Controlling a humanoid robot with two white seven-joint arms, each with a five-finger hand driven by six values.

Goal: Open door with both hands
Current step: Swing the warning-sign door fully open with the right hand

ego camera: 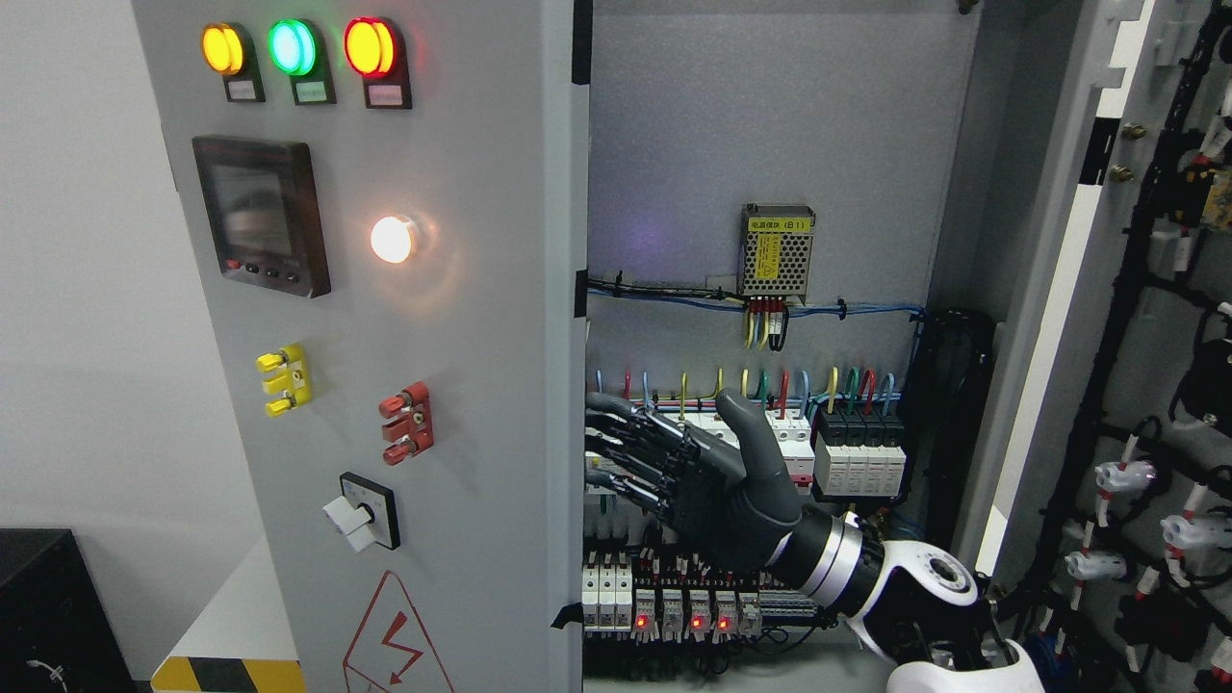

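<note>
Progress looks split: grey right-hand cabinet door [1059, 289] swung wide at frame right, grey left panel door [433, 385] partly open, black right hand [664, 462] open-fingered at its edge, gripping nothing.

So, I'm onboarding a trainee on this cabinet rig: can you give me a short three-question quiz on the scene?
1. True or false: the right hand holds a tool.
2. Which door is swung wide open? A) left door B) right door
3. Fill in: the middle top indicator lamp glows ____.

Key: 1 false, its fingers are spread at the left door's edge, in front of the breakers, holding nothing; 2 B; 3 green.
</note>
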